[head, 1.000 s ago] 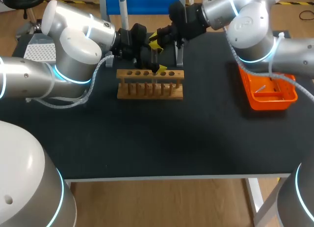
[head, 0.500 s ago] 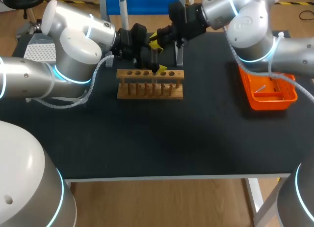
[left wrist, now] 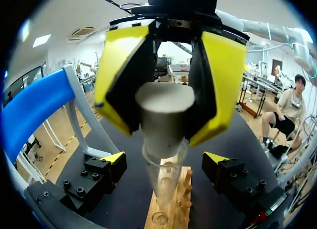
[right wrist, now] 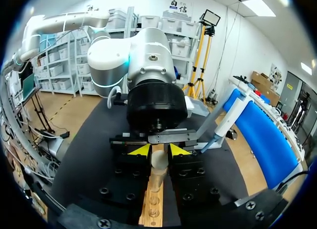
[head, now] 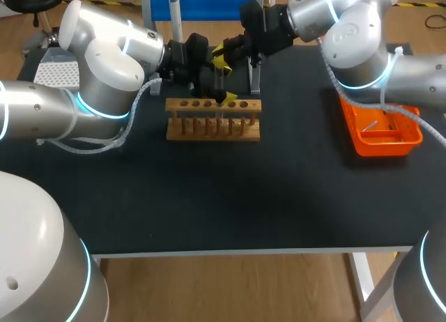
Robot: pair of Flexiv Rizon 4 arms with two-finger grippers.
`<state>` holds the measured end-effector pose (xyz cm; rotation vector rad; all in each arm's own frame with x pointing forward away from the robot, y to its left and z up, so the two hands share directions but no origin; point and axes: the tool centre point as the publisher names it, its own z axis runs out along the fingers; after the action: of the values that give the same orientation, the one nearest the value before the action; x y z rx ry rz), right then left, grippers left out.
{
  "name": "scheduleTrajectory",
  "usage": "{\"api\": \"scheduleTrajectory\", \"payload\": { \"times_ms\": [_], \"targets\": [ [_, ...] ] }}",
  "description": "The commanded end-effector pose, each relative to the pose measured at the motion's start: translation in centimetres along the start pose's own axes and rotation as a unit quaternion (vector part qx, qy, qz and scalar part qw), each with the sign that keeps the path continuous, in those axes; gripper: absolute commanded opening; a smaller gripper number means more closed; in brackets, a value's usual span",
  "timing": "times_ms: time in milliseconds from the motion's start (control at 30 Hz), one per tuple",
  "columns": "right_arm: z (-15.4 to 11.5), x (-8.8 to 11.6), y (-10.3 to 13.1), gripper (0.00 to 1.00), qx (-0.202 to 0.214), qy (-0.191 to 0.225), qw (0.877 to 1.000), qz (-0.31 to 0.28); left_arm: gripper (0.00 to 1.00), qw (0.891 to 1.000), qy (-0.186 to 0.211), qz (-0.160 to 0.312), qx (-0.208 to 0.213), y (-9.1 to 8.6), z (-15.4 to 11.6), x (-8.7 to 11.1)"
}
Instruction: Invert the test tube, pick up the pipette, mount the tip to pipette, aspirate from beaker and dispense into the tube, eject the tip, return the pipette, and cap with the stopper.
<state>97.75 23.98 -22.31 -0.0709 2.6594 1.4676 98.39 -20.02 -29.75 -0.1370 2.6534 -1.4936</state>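
We are working over a black table [head: 230,196], with a wooden rack [head: 212,120] sitting near its far middle and an orange tray [head: 383,149] lying well off toward our right side. Behind the rack, a blue stand [head: 209,3] is carrying the pipette [head: 174,7]. The test tube [left wrist: 161,185] is standing upright in the rack. Our right gripper [left wrist: 166,90] is pinching the pale stopper [left wrist: 163,120] from two sides and holding its narrow end at the tube's mouth. Our left gripper [left wrist: 164,158] is hovering with its fingers spread wide, one on each side of the tube, touching neither it nor the stopper.
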Motion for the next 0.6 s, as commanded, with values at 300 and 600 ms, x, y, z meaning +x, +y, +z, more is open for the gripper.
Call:
{"api": "scheduleTrajectory", "payload": {
  "times_ms": [300, 600],
  "targets": [
    [0.16, 0.09, -0.21, 0.0, 0.004, 0.003, 1.0, 0.0, 1.0, 1.0, 0.001, 0.0, -0.001, 0.0, -0.01, -0.05],
    [0.47, 0.13, -0.36, 0.0, 0.005, 0.006, 1.0, 0.001, 1.0, 1.0, 0.001, 0.0, -0.001, 0.0, -0.01, -0.05]
  ]
}}
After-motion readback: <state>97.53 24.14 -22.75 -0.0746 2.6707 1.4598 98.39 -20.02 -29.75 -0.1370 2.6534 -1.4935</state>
